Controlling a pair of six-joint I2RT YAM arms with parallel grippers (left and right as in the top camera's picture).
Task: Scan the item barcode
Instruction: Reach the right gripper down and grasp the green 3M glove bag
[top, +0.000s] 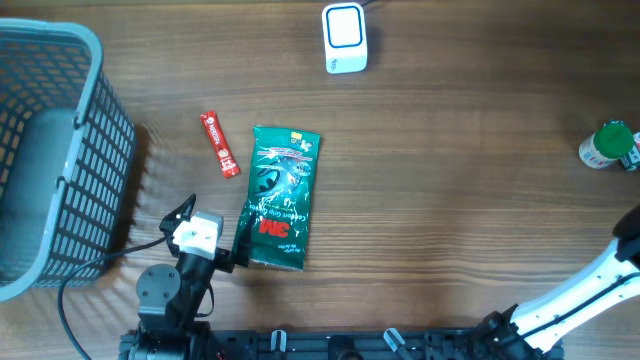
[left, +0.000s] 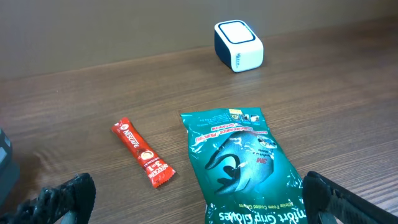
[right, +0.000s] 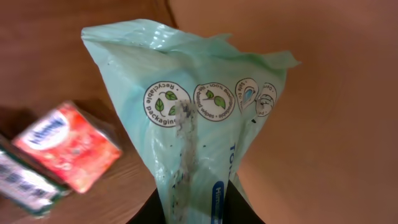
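**Item: pale green pouch (right: 186, 112).** It is thin glossy film, creased and puckered at the top. We note a row of round emblems, one with leaves and the words "recyclable packaging". A dark smudged stripe runs down the middle, and there is part of some blue lettering near the bottom.

**Position.** The pouch is held upright above a brown surface, with a blurred red pack (right: 68, 146) lying below and to its left.

**Grip.** The right gripper (right: 194, 208) is closed on the pouch's lower end, with a dark finger on each side.

**Right wrist view only.** The pouch and the grip on it show in no other view. Overhead we see only the right arm (top: 570, 300) running out at the lower right edge.

**Overhead.**
- The scanner (top: 345, 38) is a white box with a blue-framed face, at the far side of the table (top: 470, 180).
- A dark green glove packet (top: 282, 197) lies flat on the table.
- A red sachet (top: 219, 145) lies just beside the packet, apart from it.
- A grey basket (top: 60, 60) stands at the left.
- A green-capped bottle (top: 607, 145) lies at the right edge.

**Left wrist view.** The left gripper (left: 199, 202) stands wide open and holds nothing. Its fingers are on either side of the glove packet's near end.
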